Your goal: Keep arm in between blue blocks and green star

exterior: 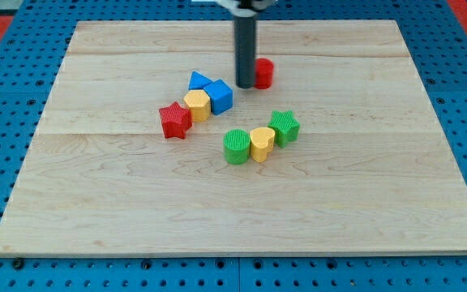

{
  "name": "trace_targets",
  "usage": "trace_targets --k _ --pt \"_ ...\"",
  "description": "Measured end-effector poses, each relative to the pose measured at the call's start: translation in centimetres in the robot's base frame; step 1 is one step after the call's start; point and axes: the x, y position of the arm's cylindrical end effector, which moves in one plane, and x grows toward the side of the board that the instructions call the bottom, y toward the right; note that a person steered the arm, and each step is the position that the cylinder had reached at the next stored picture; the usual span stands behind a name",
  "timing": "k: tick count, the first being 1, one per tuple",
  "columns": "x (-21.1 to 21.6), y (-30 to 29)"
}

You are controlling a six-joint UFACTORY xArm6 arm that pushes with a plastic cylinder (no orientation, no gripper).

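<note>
My tip (244, 85) is the lower end of a dark rod coming down from the view's top. It rests on the board just right of the blue cube (220, 96) and touches or nearly touches the red cylinder (263, 73) on its right. A blue triangular block (199, 80) lies left of the cube. The green star (284, 127) sits below and to the right of my tip, apart from it.
A yellow hexagonal block (197, 105) and a red star (174, 120) stand left of the blue cube. A yellow heart (262, 143) and a green cylinder (237, 147) line up left of the green star. The wooden board (96, 203) sits on a blue pegboard.
</note>
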Motion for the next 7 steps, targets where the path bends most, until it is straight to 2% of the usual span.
trace_targets --k 1,2,3,4,5,7 --pt "0.0 4.1" --pt "-4.1 8.1" --pt "-3.9 9.1" --pt "2.2 6.1" --pt "3.1 -0.5" --pt "3.1 -0.6"
